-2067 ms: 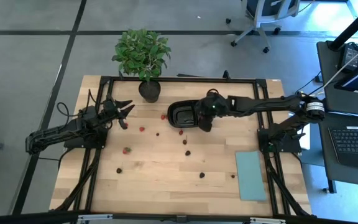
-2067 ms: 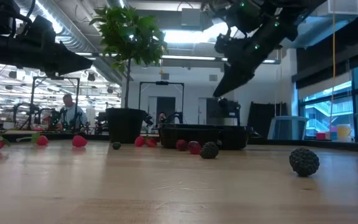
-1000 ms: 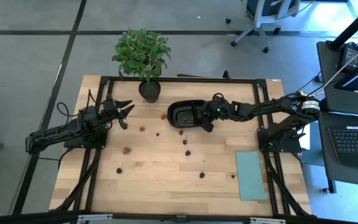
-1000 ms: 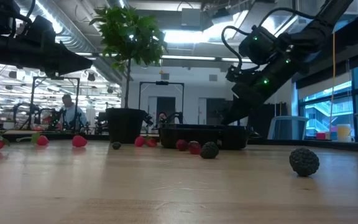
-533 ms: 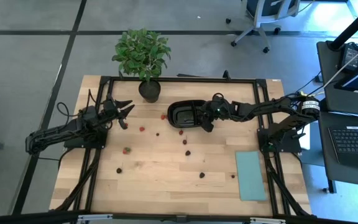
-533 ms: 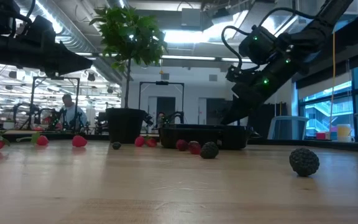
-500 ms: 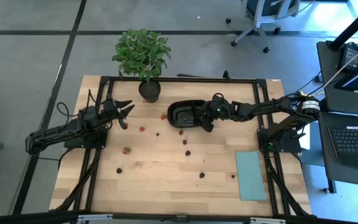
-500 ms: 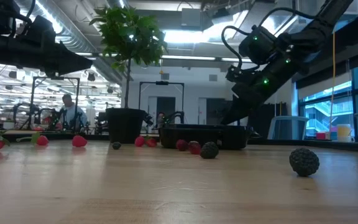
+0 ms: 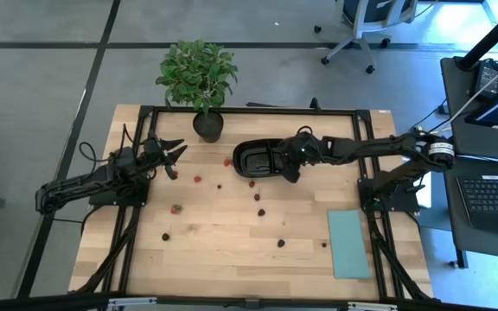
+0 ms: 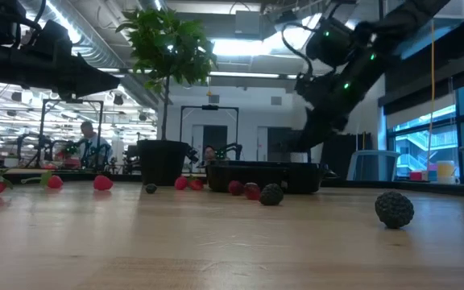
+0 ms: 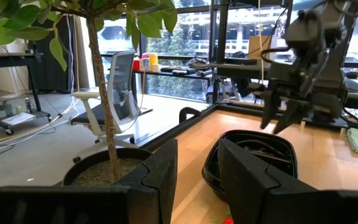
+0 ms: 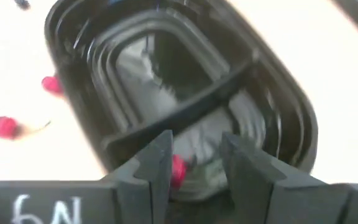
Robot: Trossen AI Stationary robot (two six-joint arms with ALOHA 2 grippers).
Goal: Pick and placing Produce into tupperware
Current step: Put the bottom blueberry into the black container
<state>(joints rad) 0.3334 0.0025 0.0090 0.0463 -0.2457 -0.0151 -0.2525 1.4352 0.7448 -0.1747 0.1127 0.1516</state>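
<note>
Tray point(image 9: 256, 161): black, two compartments, far-centre tabletop point(image 9: 232, 233), long axis left-right. One red berry point(image 12: 178, 171) inside, directly below the right end effector point(image 9: 289, 172), fingers parted, empty. Loose berries point(image 9: 176, 208) lie nearer the left end effector point(image 9: 173, 160), part-open, empty, beside the plant pot point(image 9: 207, 127).

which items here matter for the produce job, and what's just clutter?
Job:
- black tray, one red berry in it
- loose berries on the table
- right gripper, open over the tray
- left gripper, open, waiting near the pot

Clutter:
- potted plant
- teal sheet
</note>
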